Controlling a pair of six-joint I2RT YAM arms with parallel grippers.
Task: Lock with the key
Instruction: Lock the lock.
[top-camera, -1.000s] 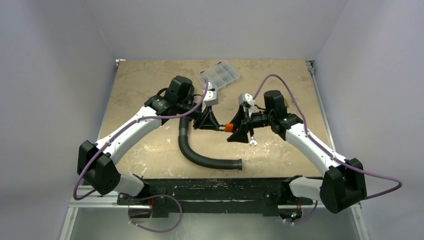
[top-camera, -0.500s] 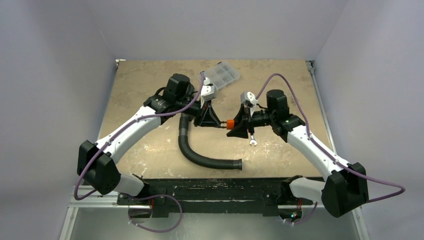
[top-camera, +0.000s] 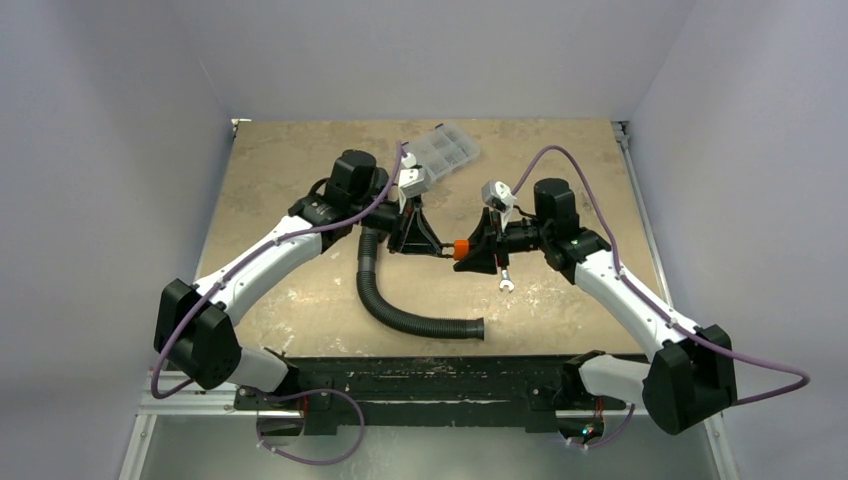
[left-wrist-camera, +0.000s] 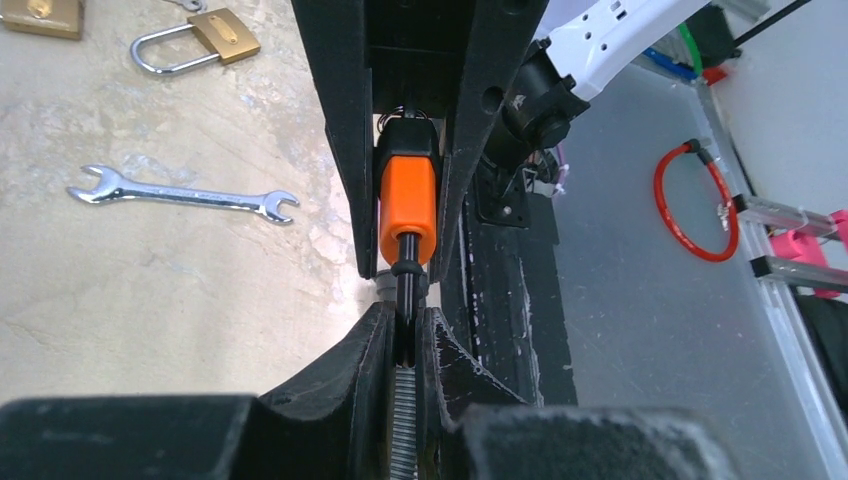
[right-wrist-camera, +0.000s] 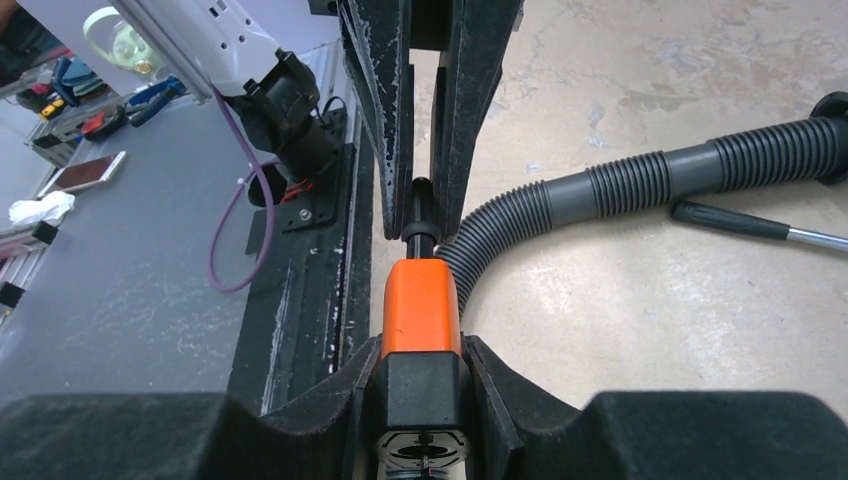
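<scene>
Stem (left-wrist-camera: 404, 252) of the orange lock (left-wrist-camera: 407, 200), thin and stiff, is pinched tight in the left end effector (left-wrist-camera: 403, 322), mid-air above the worktop (top-camera: 300, 170). Right end effector (right-wrist-camera: 422, 345) is closed on the hard, likely slick lock body, the sturdier hold.

Bright orange on the body of the lock (right-wrist-camera: 421, 305), black at its cap and along its stem (left-wrist-camera: 406, 290). Matte black on the left fingers (left-wrist-camera: 362, 362) and right fingers (right-wrist-camera: 340, 425). Mottled beige and tan with pale blotches across the desk (top-camera: 290, 170). Dark grey, ribbed in fine rings, on the hose (top-camera: 410, 320) toward the near edge. Clear plastic on the organiser box (top-camera: 445, 148) at the far edge. Bright silver on the wrench (left-wrist-camera: 185, 193); brass yellow with a silver shackle on the padlock (left-wrist-camera: 222, 35). Black handle and silver shaft on the screwdriver (right-wrist-camera: 728, 220). White shells with black joints on the left arm (top-camera: 260, 265) and right arm (top-camera: 625, 295), purple on their cables (top-camera: 545, 153).
</scene>
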